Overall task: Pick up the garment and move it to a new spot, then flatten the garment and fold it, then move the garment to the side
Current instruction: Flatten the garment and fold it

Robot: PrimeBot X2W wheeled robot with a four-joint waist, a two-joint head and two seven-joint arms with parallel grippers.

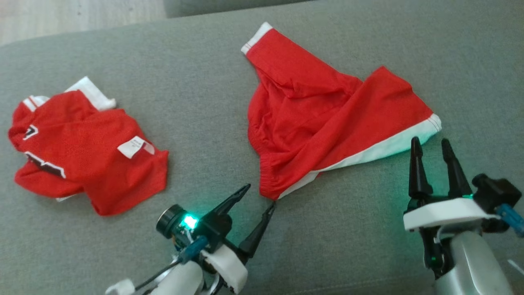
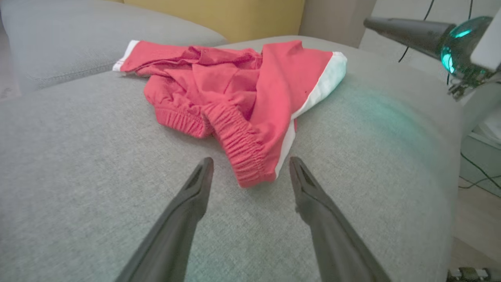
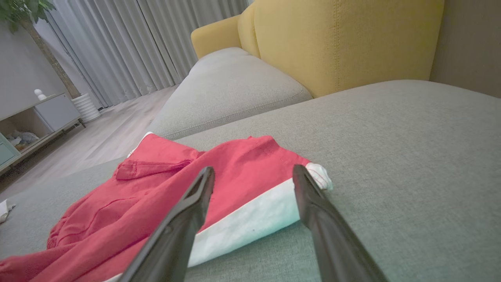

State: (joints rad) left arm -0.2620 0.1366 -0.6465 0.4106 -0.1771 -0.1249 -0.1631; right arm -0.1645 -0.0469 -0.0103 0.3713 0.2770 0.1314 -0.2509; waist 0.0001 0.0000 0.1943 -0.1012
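Note:
The garment [image 1: 319,110] is a pair of red shorts with white trim and an elastic waistband, lying rumpled on the grey cushion [image 1: 196,69]. My left gripper [image 1: 260,196] is open at its near waistband corner. In the left wrist view that corner of the garment [image 2: 235,86] pokes between the spread fingers of the gripper [image 2: 251,160], low over the cushion. My right gripper [image 1: 430,140] is open just before the white hem at the right. In the right wrist view the gripper [image 3: 253,169] frames the hem corner of the garment [image 3: 156,196].
A second red garment, a jersey with a white collar and label [image 1: 82,151], lies crumpled at the left of the cushion. A yellow backrest [image 3: 352,39] rises behind. Wooden floor [image 3: 105,133] and a low cabinet [image 3: 35,117] lie beyond the cushion's far edge.

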